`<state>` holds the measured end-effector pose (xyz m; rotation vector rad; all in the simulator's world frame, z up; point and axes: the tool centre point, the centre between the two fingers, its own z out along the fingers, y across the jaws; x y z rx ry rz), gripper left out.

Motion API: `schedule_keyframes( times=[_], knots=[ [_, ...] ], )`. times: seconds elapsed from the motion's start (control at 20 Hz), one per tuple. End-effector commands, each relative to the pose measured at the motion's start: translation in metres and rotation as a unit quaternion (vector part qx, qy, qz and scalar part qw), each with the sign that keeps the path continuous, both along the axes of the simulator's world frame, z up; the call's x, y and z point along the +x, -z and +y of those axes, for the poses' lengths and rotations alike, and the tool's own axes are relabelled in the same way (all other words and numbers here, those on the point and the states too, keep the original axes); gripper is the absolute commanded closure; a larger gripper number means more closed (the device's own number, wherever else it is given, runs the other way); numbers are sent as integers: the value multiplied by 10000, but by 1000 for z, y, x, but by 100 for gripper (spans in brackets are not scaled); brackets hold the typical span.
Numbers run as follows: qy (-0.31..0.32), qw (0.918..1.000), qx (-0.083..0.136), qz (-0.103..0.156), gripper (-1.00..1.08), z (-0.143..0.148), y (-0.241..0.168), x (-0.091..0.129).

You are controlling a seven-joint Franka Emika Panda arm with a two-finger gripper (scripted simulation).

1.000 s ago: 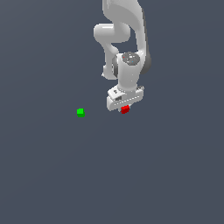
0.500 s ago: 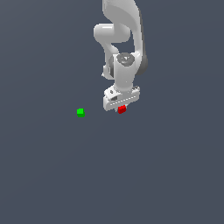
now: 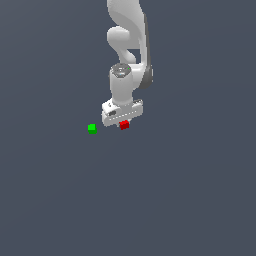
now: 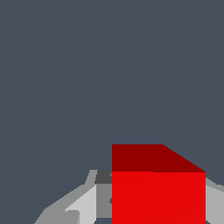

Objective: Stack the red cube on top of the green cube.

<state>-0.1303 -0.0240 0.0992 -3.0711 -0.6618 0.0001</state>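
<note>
The tiny red cube [image 3: 124, 125] hangs just under the white gripper [image 3: 123, 123], which is shut on it and holds it above the grey floor. In the wrist view the red cube [image 4: 157, 188] fills the space between the grey fingers [image 4: 83, 205]. The tiny green cube [image 3: 92, 128] rests on the floor, towards the exterior view's left of the gripper, a short gap away. The green cube does not show in the wrist view.
The white arm [image 3: 127, 45] rises from the gripper towards the top of the exterior view. The plain grey floor [image 3: 150, 200] surrounds both cubes.
The gripper with the red cube has moved towards the exterior view's left, closer to the green cube. The green cube has not moved.
</note>
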Motion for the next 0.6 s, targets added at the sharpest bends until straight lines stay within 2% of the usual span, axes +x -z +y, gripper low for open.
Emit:
schedule_keyframes(
  times=[0.0, 0.3, 0.55],
  knots=[
    [3, 10000, -4, -2, 108, -27, 5, -5],
    [3, 10000, -6, -1, 108, -93, 19, -16],
    [3, 10000, -6, -1, 108, -134, 28, -21]
  ],
)
